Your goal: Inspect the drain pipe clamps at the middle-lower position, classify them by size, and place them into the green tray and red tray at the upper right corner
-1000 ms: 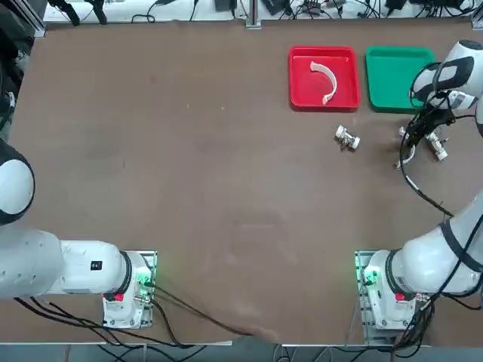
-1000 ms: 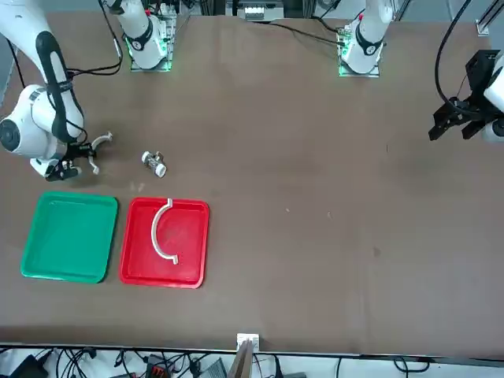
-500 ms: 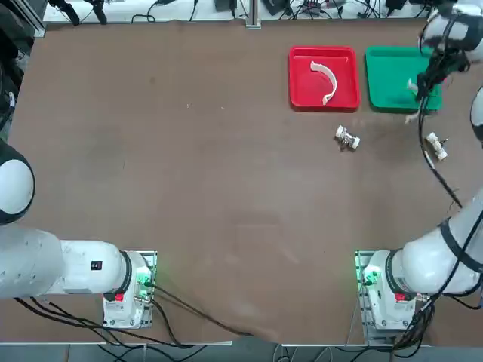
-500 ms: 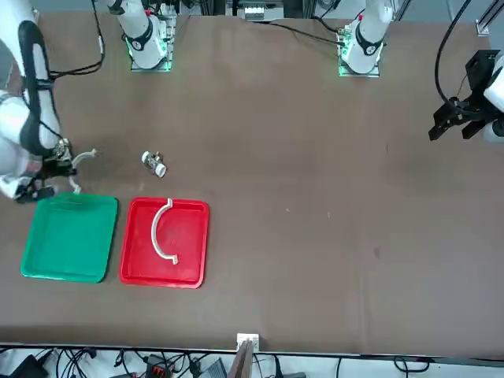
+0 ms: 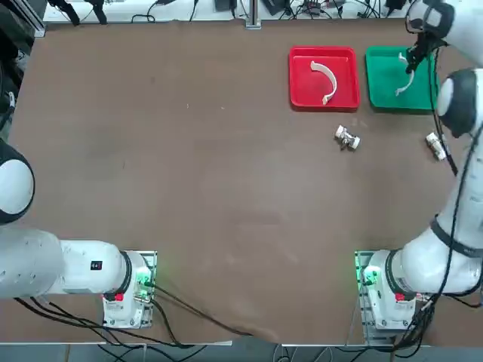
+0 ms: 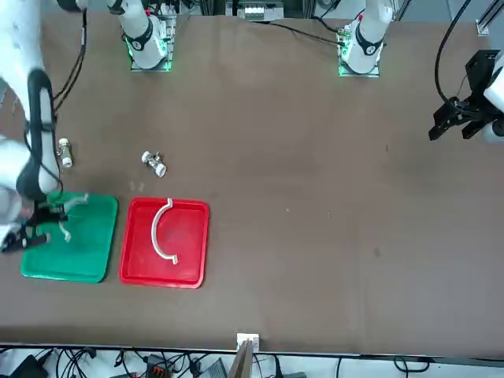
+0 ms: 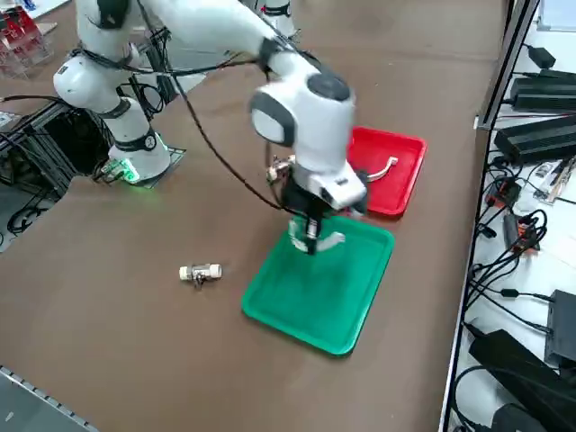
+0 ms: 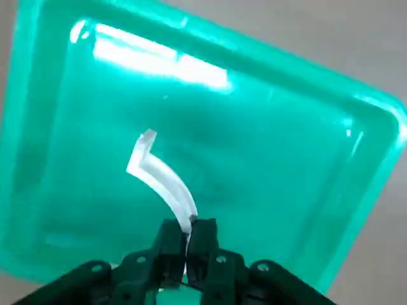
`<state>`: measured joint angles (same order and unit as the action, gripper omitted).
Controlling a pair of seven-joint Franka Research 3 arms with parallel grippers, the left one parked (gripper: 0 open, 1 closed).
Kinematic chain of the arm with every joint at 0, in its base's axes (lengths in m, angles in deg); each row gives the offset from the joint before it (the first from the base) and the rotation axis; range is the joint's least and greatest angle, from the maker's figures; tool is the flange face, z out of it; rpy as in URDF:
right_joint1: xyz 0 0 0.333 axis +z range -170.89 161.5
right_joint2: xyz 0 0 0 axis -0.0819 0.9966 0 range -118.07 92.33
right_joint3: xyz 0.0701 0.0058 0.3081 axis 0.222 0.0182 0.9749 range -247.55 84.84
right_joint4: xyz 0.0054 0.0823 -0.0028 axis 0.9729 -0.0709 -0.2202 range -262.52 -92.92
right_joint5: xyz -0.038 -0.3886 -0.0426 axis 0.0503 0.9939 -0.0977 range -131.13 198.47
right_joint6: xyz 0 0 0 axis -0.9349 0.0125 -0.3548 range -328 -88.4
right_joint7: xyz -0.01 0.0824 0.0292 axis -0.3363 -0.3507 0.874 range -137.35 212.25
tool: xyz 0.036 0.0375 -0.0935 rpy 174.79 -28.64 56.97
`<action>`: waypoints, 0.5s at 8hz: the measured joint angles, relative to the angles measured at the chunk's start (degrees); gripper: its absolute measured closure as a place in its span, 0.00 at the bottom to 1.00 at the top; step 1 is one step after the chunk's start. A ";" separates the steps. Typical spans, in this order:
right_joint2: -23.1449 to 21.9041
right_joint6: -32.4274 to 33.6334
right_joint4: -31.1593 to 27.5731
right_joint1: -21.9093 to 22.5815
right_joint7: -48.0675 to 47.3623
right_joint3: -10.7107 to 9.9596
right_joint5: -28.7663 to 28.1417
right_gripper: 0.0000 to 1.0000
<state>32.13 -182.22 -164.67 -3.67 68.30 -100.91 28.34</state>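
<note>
Right gripper (image 8: 188, 238) clenched on one white drain pipe clamp (image 8: 166, 182), over the green tray (image 8: 254, 159), inside its rim in wrist view. Other clamp (image 5: 329, 80) lies in the red tray (image 5: 300, 90), just beside green, narrow strip of table (image 5: 226, 188) between. One metal fitting (image 5: 347, 138) near red's near edge, second (image 5: 436, 145) near green's. Wide open table left of red.

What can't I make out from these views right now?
- Right tool: hides the middle of the clamp in the right wrist view.
- Metal fitting nearest the right arm, top view: partly covered by the arm's cable.
- Green tray's corner by the right arm, front view: hidden behind that arm.
</note>
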 joint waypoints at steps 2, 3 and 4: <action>6.14 -1.12 5.85 -1.36 -0.05 -0.10 -0.23 0.78; 6.58 -1.04 6.76 -1.70 -0.05 -0.11 -0.62 0.61; 6.11 0.34 7.79 -1.72 -0.05 -0.20 -1.58 0.44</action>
<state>38.24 -181.88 -156.88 -5.40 68.25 -101.11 26.76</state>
